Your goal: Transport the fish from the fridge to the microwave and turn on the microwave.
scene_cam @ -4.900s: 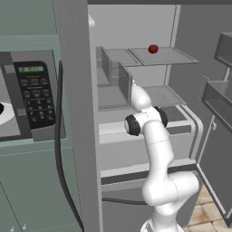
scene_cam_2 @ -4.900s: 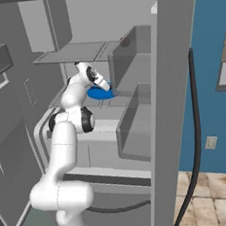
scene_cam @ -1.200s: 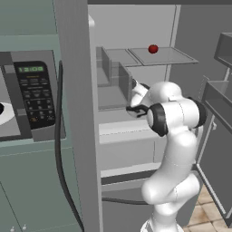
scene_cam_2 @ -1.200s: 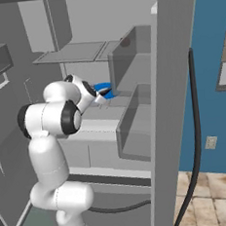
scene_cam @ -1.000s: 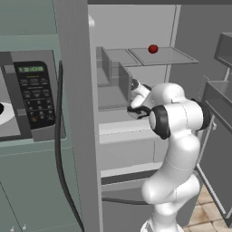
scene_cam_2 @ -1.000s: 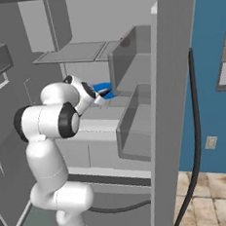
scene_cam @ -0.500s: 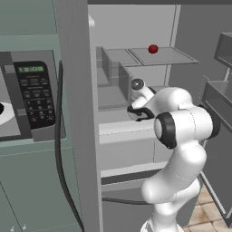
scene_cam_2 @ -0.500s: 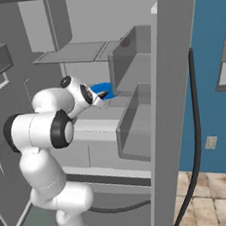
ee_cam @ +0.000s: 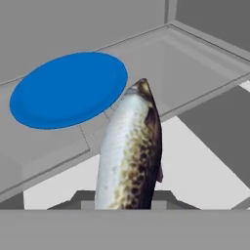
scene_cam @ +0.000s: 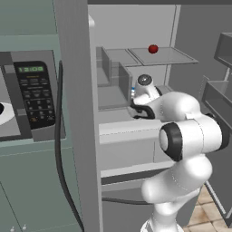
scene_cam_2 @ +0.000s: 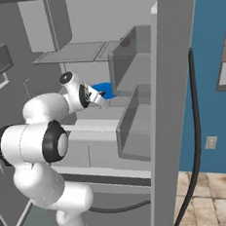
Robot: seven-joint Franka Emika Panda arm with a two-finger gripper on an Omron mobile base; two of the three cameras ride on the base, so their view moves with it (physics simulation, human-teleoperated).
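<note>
fish [ee_cam: 129, 156]: silvery, brown-speckled body, held upright in the gripper, head end pointing up and away in hand view; lifted clear of the shelf, not touching the plate
gripper [scene_cam_2: 100, 99]: jaws narrowed onto the fish, gripping its lower part; fingertips hidden behind the fish in hand view; sits at the fridge opening at mid-shelf height
plate [ee_cam: 68, 89]: flat blue disc on the grey shelf, just beyond and left of the fish in hand view; seen as a blue patch right behind the gripper in right base view [scene_cam_2: 104, 90]
fridge [scene_cam: 72, 90]: open, pale grey shelves and clear bins inside; arm reaches in from the near side
shelf [ee_cam: 195, 63]: grey, raised edge, bare right of the plate
red ball [scene_cam: 153, 48]: small, dark red, on the upper glass shelf, far and above the gripper
microwave [scene_cam: 31, 95]: left of the fridge, door open, black keypad with green display, white turntable edge visible at far left
arm [scene_cam: 190, 136]: white, elbow bent, big dark joint near camera, wrist pointing into fridge
fridge door [scene_cam_2: 175, 104]: thick, grey, standing open on the right in right base view, long black handle on it
</note>
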